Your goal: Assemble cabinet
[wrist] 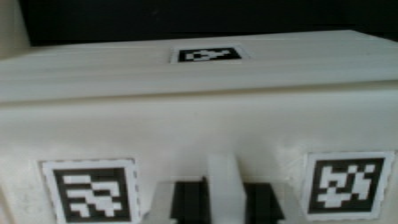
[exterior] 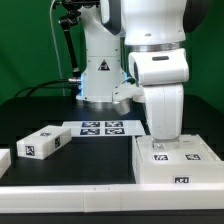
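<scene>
The cabinet (exterior: pixel 176 163) is white and has small square tags (wrist: pixel 93 190) with a black-and-white pattern. In the wrist view its surface looks slightly cream, and three such tags are visible there. The block (exterior: pixel 40 143) at the exterior view's left is also white, with black-and-white tags on its top and sides. The marker board (exterior: pixel 100 127) is white with black square patterns. The table (exterior: pixel 50 112) is black, the wall (exterior: pixel 25 40) is green, and the robot arm (exterior: pixel 150 25) is white with a dark band.
</scene>
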Controlling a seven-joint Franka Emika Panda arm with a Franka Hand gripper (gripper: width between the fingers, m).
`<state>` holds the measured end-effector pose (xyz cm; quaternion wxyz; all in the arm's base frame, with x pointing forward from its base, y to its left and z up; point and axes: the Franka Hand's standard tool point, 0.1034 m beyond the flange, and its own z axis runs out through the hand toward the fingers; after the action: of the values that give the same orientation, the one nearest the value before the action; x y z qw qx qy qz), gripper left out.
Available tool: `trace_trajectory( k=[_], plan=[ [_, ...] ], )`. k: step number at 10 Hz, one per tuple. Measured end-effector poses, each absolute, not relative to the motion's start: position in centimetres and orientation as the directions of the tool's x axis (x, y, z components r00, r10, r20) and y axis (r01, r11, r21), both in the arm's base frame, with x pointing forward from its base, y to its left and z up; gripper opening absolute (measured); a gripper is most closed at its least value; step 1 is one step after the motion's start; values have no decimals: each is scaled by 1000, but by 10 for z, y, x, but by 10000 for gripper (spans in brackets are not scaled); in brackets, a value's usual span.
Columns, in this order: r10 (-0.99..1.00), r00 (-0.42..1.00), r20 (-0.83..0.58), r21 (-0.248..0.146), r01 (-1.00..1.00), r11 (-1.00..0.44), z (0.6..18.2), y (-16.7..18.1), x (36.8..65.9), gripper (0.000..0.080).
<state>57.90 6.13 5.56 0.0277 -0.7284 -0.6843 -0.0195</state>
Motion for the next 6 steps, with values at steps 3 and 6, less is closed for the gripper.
trace_trajectory(
  k=[3,6],
  plan=[
    [995,68,67,-7,998,-68,56,62,576,342],
    [992,111,65,28,993,-113,65,62,555,666]
  ],
)
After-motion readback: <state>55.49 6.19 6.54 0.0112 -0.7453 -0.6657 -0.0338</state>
